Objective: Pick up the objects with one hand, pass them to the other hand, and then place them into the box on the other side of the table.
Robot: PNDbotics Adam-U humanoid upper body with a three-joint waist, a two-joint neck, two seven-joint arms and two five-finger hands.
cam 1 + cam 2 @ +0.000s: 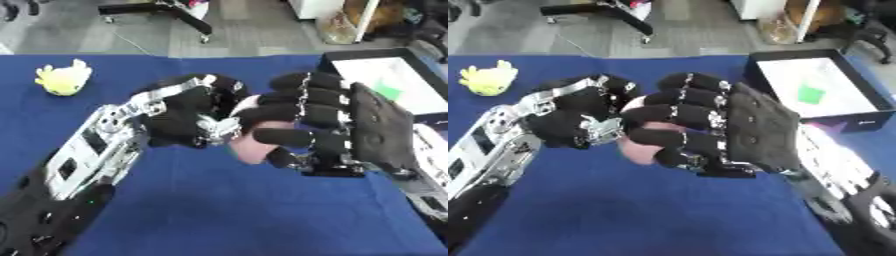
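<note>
Both hands meet above the middle of the desk (219, 215), which has a blue cover. Left hand (179, 117) comes in from the lower left, with its fingers curled round a pink object (249, 147). Right hand (750, 132) comes from the right with its back turned to the camera, and its black fingers (680, 115) are also curled over the same pink object from the other side. So the object sits between the two hands and each hand touches it; only a small rounded part of it shows, pale pink, below and between the fingers. I cannot tell what kind of thing it is. It is held above the desk, not lying on it.

A box (846, 122) stands at the far right of the desk, just behind the right hand. It has dark walls and a white floor inside, and a small green thing (810, 93) lies in it. At the far left of the desk lies a yellow soft toy (63, 78), alone, well apart from the hands and from the box. Beyond the desk a grey floor shows, with the dark base of a chair (166, 12) on it.
</note>
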